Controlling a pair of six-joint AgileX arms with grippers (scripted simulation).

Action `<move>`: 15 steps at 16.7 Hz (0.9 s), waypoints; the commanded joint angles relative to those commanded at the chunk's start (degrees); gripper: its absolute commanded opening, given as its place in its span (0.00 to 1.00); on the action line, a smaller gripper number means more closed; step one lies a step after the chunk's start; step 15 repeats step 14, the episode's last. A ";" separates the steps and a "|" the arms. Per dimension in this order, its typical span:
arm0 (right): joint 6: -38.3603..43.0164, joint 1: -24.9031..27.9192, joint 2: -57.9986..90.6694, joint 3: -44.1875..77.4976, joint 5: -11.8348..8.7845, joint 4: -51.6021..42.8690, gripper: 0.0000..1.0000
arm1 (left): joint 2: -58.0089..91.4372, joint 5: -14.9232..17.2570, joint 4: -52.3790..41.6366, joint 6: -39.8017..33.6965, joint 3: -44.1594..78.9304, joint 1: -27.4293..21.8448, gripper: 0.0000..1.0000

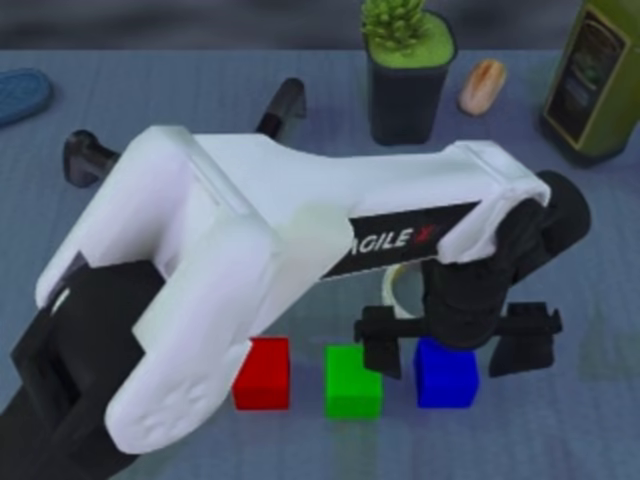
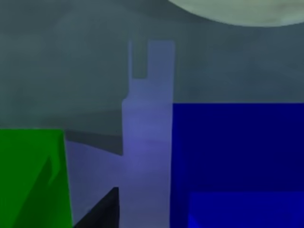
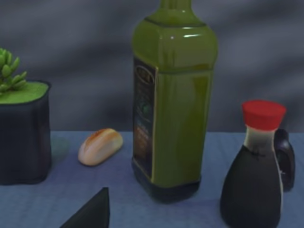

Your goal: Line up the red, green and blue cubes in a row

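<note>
Left pincer [image 1: 455,345]: hangs low over the blue cube, fingers spread wide to either side of it and not gripping; the cube sits free on the table [image 1: 560,420] just under and between them.
Right pincer: out of the top view; only a dark finger tip shows in its own wrist view, so I cannot tell whether it is open or closed. Its camera faces the olive oil bottle [image 3: 173,102], a sauce bottle [image 3: 259,166], a bread roll [image 3: 99,146] and a potted plant [image 3: 21,135].
Blue cube [image 1: 446,373]: directly below the left pincer, last in the row.
Green cube [image 1: 352,381]: just beside the pincer's left finger, with a narrow gap to the blue one.
Red cube [image 1: 262,373]: farther along that same side, partly under the white arm.
Look: three plain matte cubes of equal size, flat-sided, forming a nearly straight row with similar gaps.
Tape ring [image 1: 400,293]: behind the pincer, mostly hidden.
Risk: in my judgement the row looks done, so the danger is in leaving. A sideways drift could catch the blue cube with a finger, or clip the green one, and spoil the line; rising straight up seems safest.
</note>
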 joint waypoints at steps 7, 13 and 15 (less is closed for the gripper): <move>0.00 0.00 0.00 0.00 0.00 0.00 1.00 | -0.44 -0.02 -2.39 -0.02 2.22 0.14 1.00; 0.00 0.00 0.00 0.00 0.00 0.00 1.00 | -2.99 -0.03 -13.52 -0.06 10.46 1.16 1.00; 0.00 0.00 0.00 0.00 0.00 0.00 1.00 | -3.09 -0.04 -13.71 -0.04 10.64 1.19 1.00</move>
